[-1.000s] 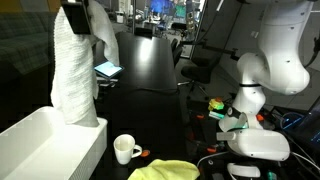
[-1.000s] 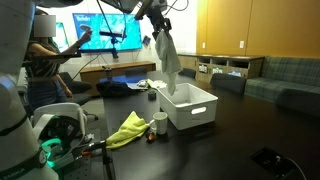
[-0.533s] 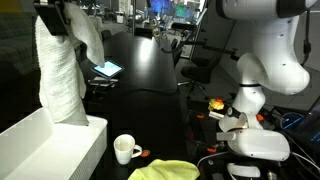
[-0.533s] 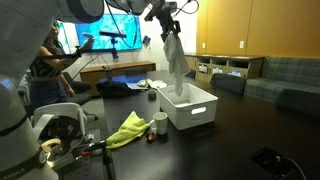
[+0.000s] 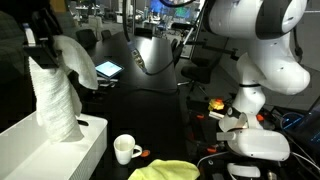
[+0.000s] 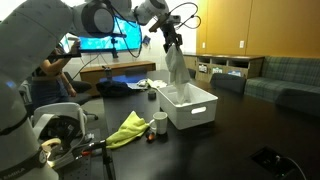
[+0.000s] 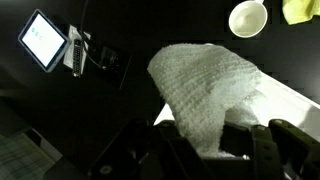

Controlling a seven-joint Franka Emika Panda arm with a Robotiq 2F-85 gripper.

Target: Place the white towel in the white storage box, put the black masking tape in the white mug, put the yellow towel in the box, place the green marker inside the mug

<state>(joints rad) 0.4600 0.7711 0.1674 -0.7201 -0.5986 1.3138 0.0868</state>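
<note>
My gripper (image 6: pixel 170 45) is shut on the top of the white towel (image 6: pixel 177 72), which hangs down as a long off-white drape. Its lower end reaches into the white storage box (image 6: pixel 196 113). In an exterior view the towel (image 5: pixel 55 100) dangles over the box (image 5: pixel 60 152) at the left. The wrist view looks down the towel (image 7: pixel 205 85) from between my jaws. The white mug (image 5: pixel 125 149) stands beside the box, and shows in the wrist view too as the mug (image 7: pixel 248 17). The yellow towel (image 6: pixel 128 128) lies crumpled on the black table near the mug. I cannot see the black masking tape or the green marker.
A tablet (image 5: pixel 108 69) lies lit on the black table (image 5: pixel 150 70) behind the box. Small items (image 6: pixel 152 135) sit next to the mug. The robot base (image 5: pixel 255 140) with cables stands at the table's end. A person (image 6: pixel 45 60) stands in the background.
My gripper has carried the hanging white towel sideways over the box and lowered it, so its bottom end now sits inside the box.
</note>
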